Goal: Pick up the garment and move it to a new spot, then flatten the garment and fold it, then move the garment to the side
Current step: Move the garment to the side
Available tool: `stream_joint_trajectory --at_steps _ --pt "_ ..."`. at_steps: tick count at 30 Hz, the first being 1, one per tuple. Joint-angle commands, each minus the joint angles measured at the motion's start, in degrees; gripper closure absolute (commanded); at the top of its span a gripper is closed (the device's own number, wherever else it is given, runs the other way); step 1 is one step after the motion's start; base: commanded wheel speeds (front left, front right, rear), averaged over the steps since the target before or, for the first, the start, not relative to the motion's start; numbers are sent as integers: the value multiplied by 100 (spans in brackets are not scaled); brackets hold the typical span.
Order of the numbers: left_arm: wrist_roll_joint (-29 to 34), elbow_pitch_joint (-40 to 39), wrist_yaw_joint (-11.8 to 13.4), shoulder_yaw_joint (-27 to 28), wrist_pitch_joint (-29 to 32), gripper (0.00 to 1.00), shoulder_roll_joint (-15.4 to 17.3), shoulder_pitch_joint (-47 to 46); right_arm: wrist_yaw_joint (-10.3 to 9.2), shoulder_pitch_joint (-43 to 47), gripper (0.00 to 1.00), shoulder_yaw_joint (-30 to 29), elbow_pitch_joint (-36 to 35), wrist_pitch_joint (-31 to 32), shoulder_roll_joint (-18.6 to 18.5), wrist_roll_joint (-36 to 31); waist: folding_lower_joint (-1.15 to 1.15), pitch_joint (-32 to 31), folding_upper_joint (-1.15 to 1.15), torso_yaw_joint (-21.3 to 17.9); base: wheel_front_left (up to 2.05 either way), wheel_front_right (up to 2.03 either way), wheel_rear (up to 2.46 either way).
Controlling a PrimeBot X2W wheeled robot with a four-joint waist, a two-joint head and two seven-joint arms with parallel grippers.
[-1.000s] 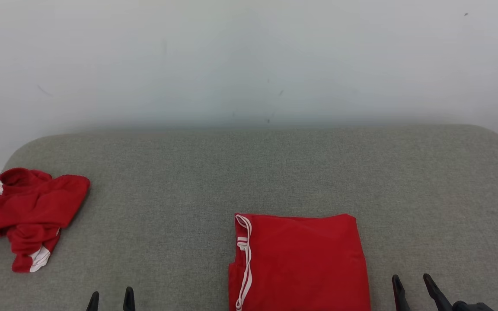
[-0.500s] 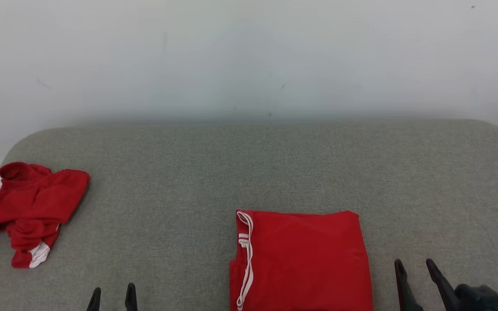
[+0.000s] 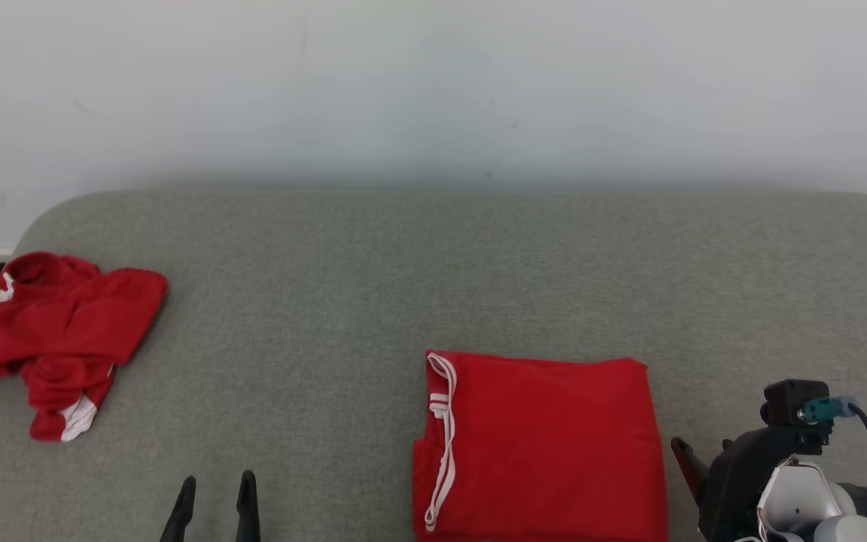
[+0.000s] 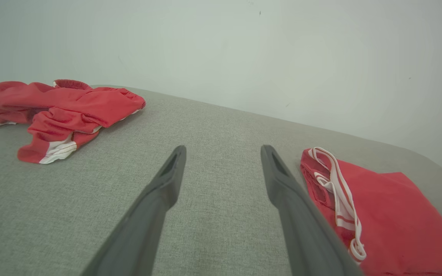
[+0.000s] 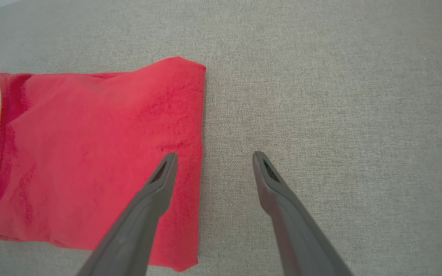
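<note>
The garment (image 3: pixel 546 444), red with white trim along its left edge, lies folded into a flat rectangle at the near middle of the grey padded surface (image 3: pixel 403 278). In the left wrist view the garment (image 4: pixel 393 214) sits to the right. My left gripper (image 3: pixel 218 479) stands open and empty over bare surface, well left of it; the same left gripper (image 4: pixel 224 147) shows wide-spread fingers. My right gripper (image 5: pixel 213 155) is open, pointing down over the right edge of the garment (image 5: pixel 90 153), with its left finger above the cloth. In the head view one right finger (image 3: pixel 683 455) shows beside that edge.
A second red garment (image 3: pixel 57 331) with white stripes lies crumpled at the far left of the surface, also seen as a heap (image 4: pixel 60 111) from the left wrist. A white wall (image 3: pixel 433 90) rises behind the surface, whose back corners are rounded.
The head camera has tilted, shifting the whole picture up. My right gripper has swung over to point down beside the garment's right edge, its wrist and camera rising into view. Both garments lie unmoved.
</note>
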Motion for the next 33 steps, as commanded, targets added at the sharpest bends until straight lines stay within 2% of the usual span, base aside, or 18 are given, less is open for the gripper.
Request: stream_joint_trajectory --at_steps 1,8,19,20,21,22,27,33 --pt "-38 -27 20 -14 -16 0 0 -113 -11 -87 0 -17 41 140 23 -12 0 197 0 192 0 0 0" --pt "-110 -17 3 -126 -16 0 -1 -304 -11 -212 0 -30 248 475 74 36 0 566 0 505 0 0 0" --pt "-148 19 -22 -172 -16 0 -1 -473 -11 -260 0 -35 636 791 98 -234 0 749 0 640 0 0 0" --pt "-149 21 -11 -186 -16 0 -1 -478 -11 -284 56 13 651 794 101 -261 0 756 0 643 0 0 0" --pt "-148 20 -11 -195 -16 0 -1 -477 0 -320 84 68 638 748 110 -277 0 765 0 643 0 0 0" --pt "-150 15 -12 -199 -16 0 0 -481 3 -354 100 116 628 716 95 -311 0 773 0 638 0 0 0" --pt "-130 -69 -9 -225 -16 0 -2 -542 -6 -611 100 484 532 772 -324 -352 0 838 0 551 0 0 0" --pt "-129 -311 24 -192 -16 0 1 -645 -12 -1106 100 1247 188 984 -1120 -208 0 1077 0 230 0 0 0"
